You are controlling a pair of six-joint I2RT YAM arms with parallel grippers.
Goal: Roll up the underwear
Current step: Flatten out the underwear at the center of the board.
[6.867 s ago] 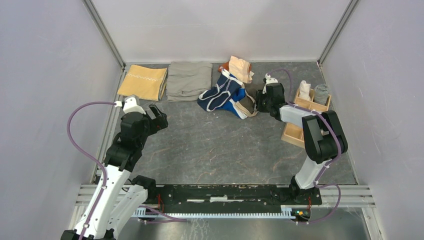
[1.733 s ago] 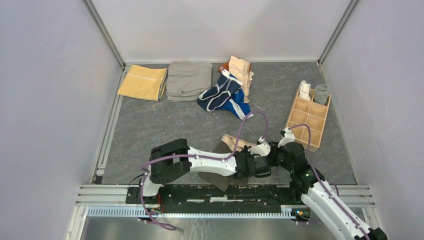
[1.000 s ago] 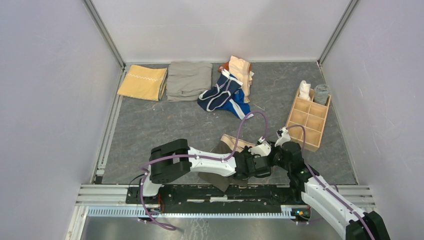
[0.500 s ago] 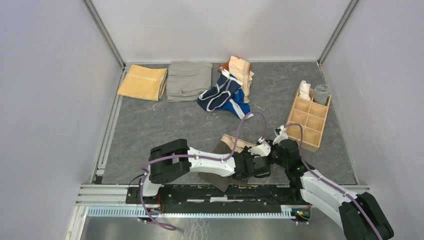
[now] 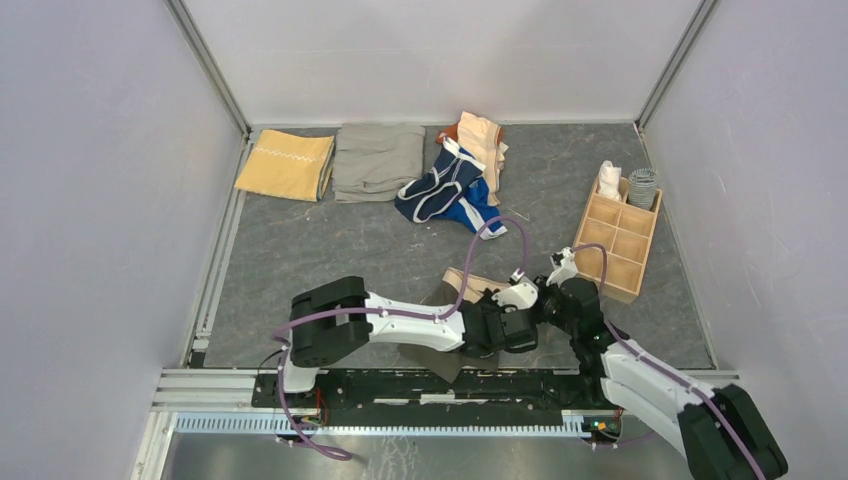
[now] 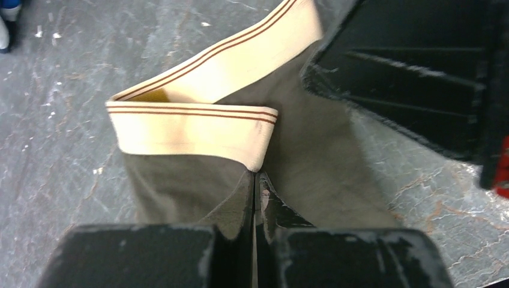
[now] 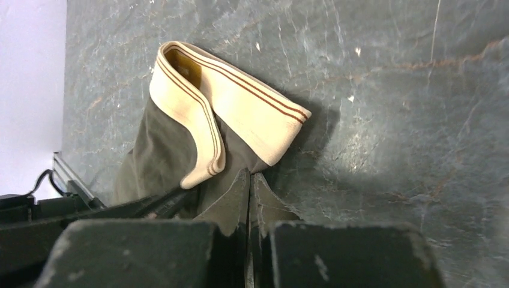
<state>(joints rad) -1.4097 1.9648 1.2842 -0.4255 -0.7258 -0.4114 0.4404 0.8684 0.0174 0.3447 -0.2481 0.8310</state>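
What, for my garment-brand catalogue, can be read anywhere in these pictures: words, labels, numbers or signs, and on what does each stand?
No text can be read.
The small yellow tag inside the tan waistband of the grey-brown underwear shows no legible print.
The waistband carries only thin brown stripes, no lettering.

Dark grey-brown underwear, tan striped waistband doubled over, fabric pinched just below it by closed left gripper, grey marbled table beneath.
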